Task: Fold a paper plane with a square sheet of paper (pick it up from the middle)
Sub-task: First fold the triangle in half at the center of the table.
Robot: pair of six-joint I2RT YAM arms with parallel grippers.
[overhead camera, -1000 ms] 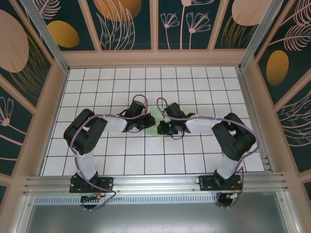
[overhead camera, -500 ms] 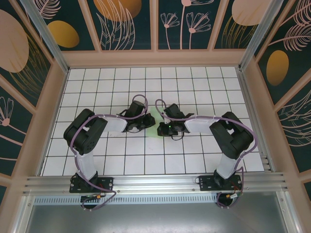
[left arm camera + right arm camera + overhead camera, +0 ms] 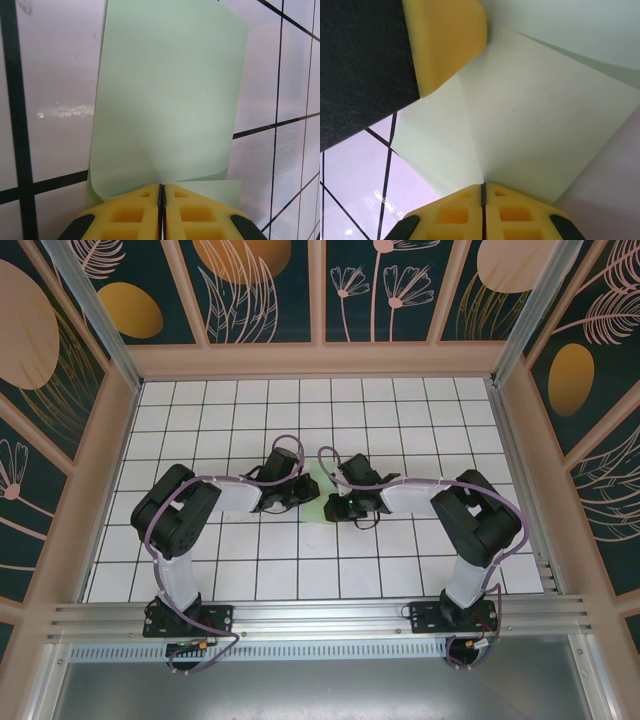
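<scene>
From above, the arms cover most of the square sheet of paper (image 3: 312, 504) at the centre of the table (image 3: 400, 410); I make out a green sliver. My left tool (image 3: 161, 187) is slightly open at its curled edge, and my right tool (image 3: 483, 186) is clenched on a crease. The edges are hidden between the pads.

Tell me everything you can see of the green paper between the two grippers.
The green paper is thin, plain, pale mint and unmarked. It lies mid-table on the white grid tiles, with just a sliver showing from above. It is partly folded: one layer curls up over a flat one. A crease runs to the right gripper, which is shut on it. The left gripper is slightly open at another edge.
</scene>
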